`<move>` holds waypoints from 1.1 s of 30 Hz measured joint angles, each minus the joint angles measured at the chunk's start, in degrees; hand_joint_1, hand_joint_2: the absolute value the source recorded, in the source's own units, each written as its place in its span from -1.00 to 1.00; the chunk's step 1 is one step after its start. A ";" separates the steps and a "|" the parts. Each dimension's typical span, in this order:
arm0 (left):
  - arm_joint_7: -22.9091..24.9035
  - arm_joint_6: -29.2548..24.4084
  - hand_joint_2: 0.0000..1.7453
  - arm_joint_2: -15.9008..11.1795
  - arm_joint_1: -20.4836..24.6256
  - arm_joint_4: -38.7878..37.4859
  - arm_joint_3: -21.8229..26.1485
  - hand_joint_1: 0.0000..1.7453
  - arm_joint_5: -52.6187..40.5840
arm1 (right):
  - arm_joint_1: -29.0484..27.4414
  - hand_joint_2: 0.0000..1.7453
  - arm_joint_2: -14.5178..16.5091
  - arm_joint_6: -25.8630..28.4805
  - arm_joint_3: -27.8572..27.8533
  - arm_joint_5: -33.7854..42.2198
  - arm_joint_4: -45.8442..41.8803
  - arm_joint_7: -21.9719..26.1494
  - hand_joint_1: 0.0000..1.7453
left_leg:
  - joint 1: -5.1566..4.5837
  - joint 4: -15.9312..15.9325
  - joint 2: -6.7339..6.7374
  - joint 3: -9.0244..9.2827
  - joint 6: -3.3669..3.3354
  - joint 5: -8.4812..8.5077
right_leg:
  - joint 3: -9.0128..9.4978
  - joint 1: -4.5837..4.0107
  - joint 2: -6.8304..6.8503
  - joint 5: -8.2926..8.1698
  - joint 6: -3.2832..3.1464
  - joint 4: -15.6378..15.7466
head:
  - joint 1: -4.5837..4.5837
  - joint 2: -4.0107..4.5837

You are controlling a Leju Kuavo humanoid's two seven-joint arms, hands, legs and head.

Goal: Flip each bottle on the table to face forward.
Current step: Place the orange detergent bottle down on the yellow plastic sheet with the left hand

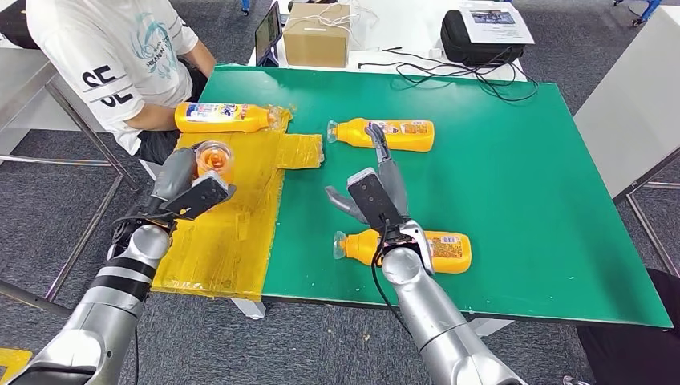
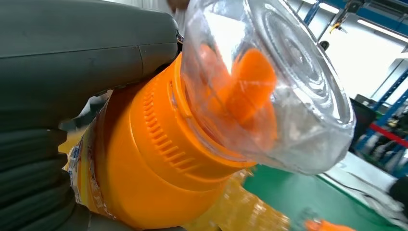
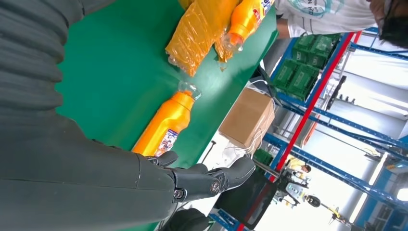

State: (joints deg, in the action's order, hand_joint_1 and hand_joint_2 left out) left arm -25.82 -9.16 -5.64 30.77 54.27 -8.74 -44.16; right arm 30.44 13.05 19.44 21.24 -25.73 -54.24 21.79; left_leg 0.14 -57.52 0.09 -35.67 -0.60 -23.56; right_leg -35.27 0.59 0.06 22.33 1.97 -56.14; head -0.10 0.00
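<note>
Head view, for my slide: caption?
Left hand lifts a bottle; right hand open above two lying bottles.

Bench top green, with a yellow taped patch. Bottles orange-yellow with clear caps, labels look multicoloured, print too small to read. My left hand grey and black. Person's shirt white, teal print.

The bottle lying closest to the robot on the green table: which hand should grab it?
The right hand, I'd guess. It hovers open just beyond that nearest bottle, while the left hand already holds another bottle over the yellow mat.
</note>
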 joint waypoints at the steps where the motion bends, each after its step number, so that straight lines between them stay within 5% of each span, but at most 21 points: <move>1: 0.15 -0.91 1.00 -0.24 0.28 -0.18 -0.49 1.00 -2.77 | -0.03 1.00 0.00 -0.25 -0.05 0.02 -0.07 0.08 -1.00 | 0.00 0.00 0.00 0.00 0.00 0.00 | 0.00 0.00 0.00 0.00 0.00 0.00 | -0.01 0.00; 6: -1.12 -2.03 1.00 -2.69 2.53 -1.56 -5.48 1.00 -14.63 | -0.05 1.00 0.02 -2.02 -0.25 0.73 -0.16 1.12 -1.00 | 0.00 0.00 0.00 0.00 0.00 0.00 | 0.00 0.00 0.00 0.00 0.00 -0.01 | 0.00 0.00; 20: -0.76 -3.50 1.00 -6.20 5.37 -7.19 -18.00 1.00 -22.61 | -0.01 1.00 0.70 -3.97 -0.30 1.13 -0.15 1.74 -1.00 | 0.00 0.00 0.00 -0.01 0.00 0.00 | 0.00 0.00 0.00 0.00 0.00 -0.01 | 0.00 0.00; 33: -0.71 -3.43 1.00 -5.19 8.31 -16.48 -27.79 1.00 -26.80 | 0.92 1.00 2.16 -5.53 -0.30 1.21 0.65 1.91 -1.00 | 0.00 0.00 -0.01 -0.01 0.00 0.00 | 0.00 0.00 0.00 0.00 0.00 -0.01 | 0.00 0.00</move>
State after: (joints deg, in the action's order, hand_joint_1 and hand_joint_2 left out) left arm -26.53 -12.60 -10.83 39.08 37.79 -36.53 -70.96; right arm 31.36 15.21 13.90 20.94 -24.52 -53.58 23.69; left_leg 0.14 -57.52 0.09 -35.68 -0.60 -23.55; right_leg -35.27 0.59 0.06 22.33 1.97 -56.15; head -0.10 0.00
